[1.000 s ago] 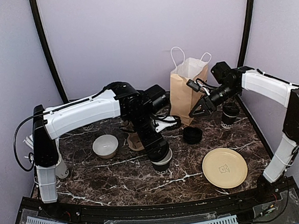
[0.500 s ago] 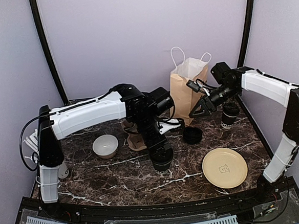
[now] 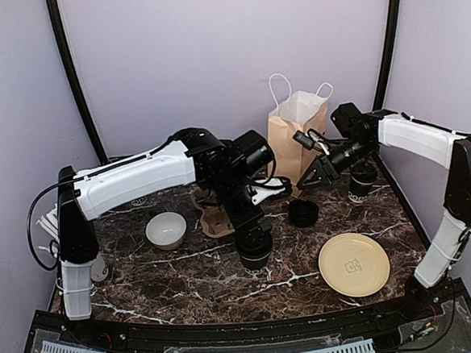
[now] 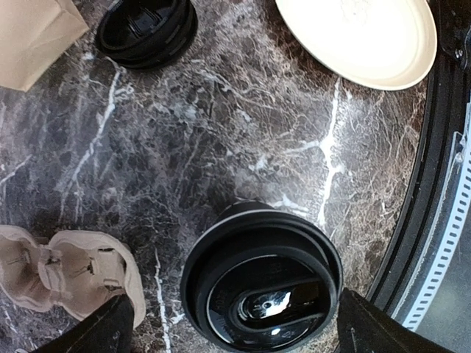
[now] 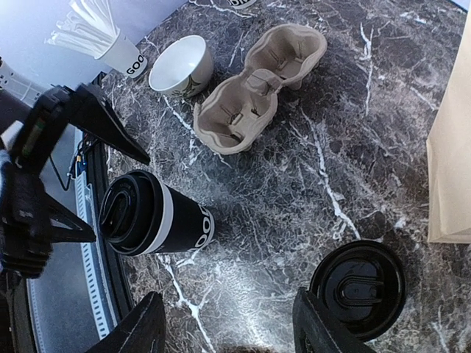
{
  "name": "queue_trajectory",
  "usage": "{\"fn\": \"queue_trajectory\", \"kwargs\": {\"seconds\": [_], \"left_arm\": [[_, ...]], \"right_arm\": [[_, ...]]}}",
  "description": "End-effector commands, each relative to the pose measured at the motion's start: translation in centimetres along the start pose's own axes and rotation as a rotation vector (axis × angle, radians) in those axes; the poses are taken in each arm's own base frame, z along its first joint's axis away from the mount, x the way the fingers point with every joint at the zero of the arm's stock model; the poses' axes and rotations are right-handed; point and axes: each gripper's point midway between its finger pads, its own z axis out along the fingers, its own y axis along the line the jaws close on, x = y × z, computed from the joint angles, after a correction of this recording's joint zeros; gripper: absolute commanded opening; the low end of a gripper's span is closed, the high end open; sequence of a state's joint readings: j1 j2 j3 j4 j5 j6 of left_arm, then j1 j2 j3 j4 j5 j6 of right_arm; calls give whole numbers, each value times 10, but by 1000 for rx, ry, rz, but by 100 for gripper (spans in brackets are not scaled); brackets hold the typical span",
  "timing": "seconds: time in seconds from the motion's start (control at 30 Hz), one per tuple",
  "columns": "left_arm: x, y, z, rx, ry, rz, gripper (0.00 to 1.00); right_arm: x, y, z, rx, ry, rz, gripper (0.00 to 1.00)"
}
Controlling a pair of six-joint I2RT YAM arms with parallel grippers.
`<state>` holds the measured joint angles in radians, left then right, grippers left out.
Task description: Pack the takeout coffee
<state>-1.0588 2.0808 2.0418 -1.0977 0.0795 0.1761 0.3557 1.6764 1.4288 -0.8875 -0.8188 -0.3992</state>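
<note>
Left pincer [image 4: 235,312] spread wide astride lidded cup [image 4: 261,283] near front table [image 4: 221,147] edge; right pincer [image 5: 228,320] parted, empty.

A paper bag [image 3: 294,144] stood at one o'clock on the marble table [image 3: 187,286], a cream plate [image 3: 354,263] at four, a white bowl [image 3: 166,230] at nine.

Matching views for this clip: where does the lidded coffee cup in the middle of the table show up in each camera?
Top external: lidded coffee cup at centre, just below the middle of the picture.
Left wrist: bottom centre, lid seen from above.
Right wrist: lower left, with its white-lettered side showing.
Shared landmark: stack of black lids, top left in left wrist, bottom right in right wrist.
</note>
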Motion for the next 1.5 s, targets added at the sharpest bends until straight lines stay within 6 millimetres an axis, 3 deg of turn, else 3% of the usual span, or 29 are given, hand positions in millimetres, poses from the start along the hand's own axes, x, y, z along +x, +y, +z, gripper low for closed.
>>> {"fn": "queue_trajectory", "kwargs": {"seconds": [0.0,0.1,0.2,0.27,0.5,0.6,0.7,0.83,1.47], "left_arm": [[-17,14,-62,-102,-188,-22,99],[-7,28,-64,-95,-250,-152,98],[12,35,-55,-43,-232,-296,85],[32,32,-43,14,-187,-389,78],[39,11,-36,188,-277,-571,74],[41,6,-23,233,-270,-604,68],[39,1,-17,277,-274,-615,58],[37,-1,-13,296,-276,-621,53],[33,6,5,285,-252,-615,36]], "right_arm": [[8,10,12,-75,-12,76,59],[20,22,26,-157,27,131,59],[36,37,40,-233,76,176,59],[47,45,50,-272,105,200,59],[71,66,80,-361,198,240,61],[73,73,88,-396,220,253,58],[75,79,93,-427,236,254,50],[74,81,97,-442,241,256,43],[68,87,109,-523,260,275,39]]}}
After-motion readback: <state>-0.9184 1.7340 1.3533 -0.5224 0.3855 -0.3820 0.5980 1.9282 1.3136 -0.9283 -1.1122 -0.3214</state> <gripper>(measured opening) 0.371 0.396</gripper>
